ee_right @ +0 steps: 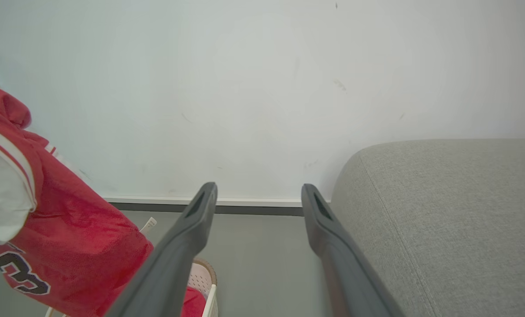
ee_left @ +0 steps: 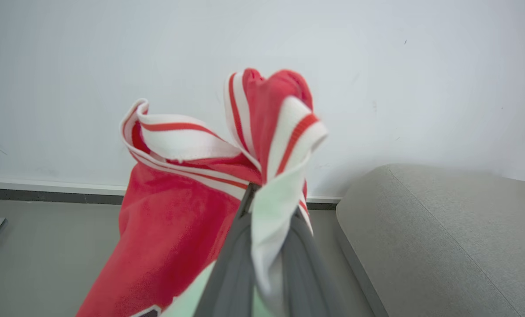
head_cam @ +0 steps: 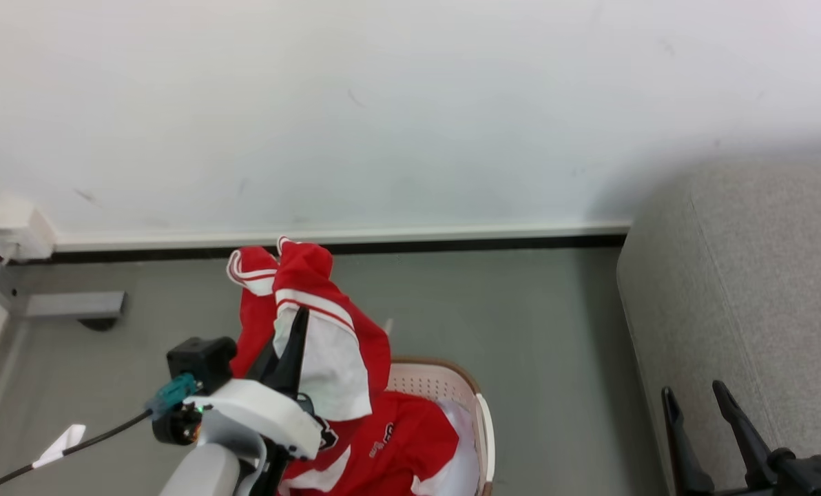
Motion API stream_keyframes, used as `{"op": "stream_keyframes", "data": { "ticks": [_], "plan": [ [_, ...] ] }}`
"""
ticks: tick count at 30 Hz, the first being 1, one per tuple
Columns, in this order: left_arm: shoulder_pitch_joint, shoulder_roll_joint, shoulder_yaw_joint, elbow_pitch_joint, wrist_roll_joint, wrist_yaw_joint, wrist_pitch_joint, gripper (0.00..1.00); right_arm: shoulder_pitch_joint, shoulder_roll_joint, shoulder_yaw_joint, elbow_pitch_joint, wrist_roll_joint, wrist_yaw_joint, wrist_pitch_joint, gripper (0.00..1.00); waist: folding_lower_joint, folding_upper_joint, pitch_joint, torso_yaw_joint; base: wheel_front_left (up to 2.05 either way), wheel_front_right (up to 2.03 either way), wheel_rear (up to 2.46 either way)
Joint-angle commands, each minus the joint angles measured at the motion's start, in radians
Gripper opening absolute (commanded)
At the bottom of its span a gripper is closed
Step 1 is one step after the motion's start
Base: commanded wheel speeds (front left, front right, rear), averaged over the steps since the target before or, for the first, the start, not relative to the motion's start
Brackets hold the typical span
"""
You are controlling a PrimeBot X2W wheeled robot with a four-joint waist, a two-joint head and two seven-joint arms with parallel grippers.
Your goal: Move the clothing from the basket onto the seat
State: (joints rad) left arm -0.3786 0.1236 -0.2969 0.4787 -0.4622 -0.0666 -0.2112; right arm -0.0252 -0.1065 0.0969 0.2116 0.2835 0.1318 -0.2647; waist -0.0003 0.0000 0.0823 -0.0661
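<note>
Holding red garment (head_cam: 355, 337) above the basket (head_cam: 417, 382), left fingers (ee_left: 229, 268) clamped on it, right fingers (ee_right: 187, 237) apart; next we swing it to the seat (head_cam: 762, 275).

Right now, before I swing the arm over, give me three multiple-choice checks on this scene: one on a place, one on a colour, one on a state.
1. Where does the seat stand relative to the basket?
A. On the robot's right of it.
B. On the robot's left of it.
C. Beneath it.

2. What is the main colour of the lifted garment?
A. Blue.
B. Green.
C. Red.

3. What state is the right gripper in?
A. Shut on the basket.
B. Open and empty.
C. Shut on clothing.

Answers:
1 A: in the head view the seat lies right of the basket.
2 C: it is red with white stripes, pinched by the left gripper.
3 B: its fingers stand apart with nothing between them.
</note>
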Motion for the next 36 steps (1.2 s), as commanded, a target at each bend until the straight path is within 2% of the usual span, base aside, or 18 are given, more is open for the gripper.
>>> {"op": "stream_keyframes", "data": {
  "ticks": [1,9,19,29,36],
  "plan": [
    [0.034,0.019,-0.001,-0.036,0.003,0.006,0.012,0.00,0.022,-0.010,-0.001,-0.001,-0.005,-0.002,0.000,1.00,0.0003,0.0000,-0.039,0.013,0.00,0.00,0.00],
    [0.143,0.076,0.000,-0.192,-0.010,0.029,0.077,0.00,0.079,-0.025,-0.019,-0.019,-0.010,-0.002,0.001,1.00,0.0003,0.0000,-0.107,0.020,0.00,0.00,0.00],
    [0.200,0.096,-0.006,-0.316,-0.020,0.054,0.121,0.00,0.094,-0.025,-0.023,-0.035,-0.015,-0.002,0.001,1.00,0.0003,0.0000,-0.112,0.033,0.00,0.00,0.00],
    [0.193,0.094,-0.043,-0.402,-0.022,0.034,0.149,0.00,0.056,-0.049,0.014,-0.047,-0.001,-0.002,0.000,1.00,0.0003,0.0000,-0.103,0.018,0.00,0.00,0.00],
    [0.153,0.074,-0.121,-0.442,-0.004,-0.004,0.176,0.00,0.003,-0.120,0.110,-0.091,0.019,-0.002,0.000,1.00,0.0003,0.0000,-0.100,-0.014,0.00,0.00,0.00]
  ]
}}
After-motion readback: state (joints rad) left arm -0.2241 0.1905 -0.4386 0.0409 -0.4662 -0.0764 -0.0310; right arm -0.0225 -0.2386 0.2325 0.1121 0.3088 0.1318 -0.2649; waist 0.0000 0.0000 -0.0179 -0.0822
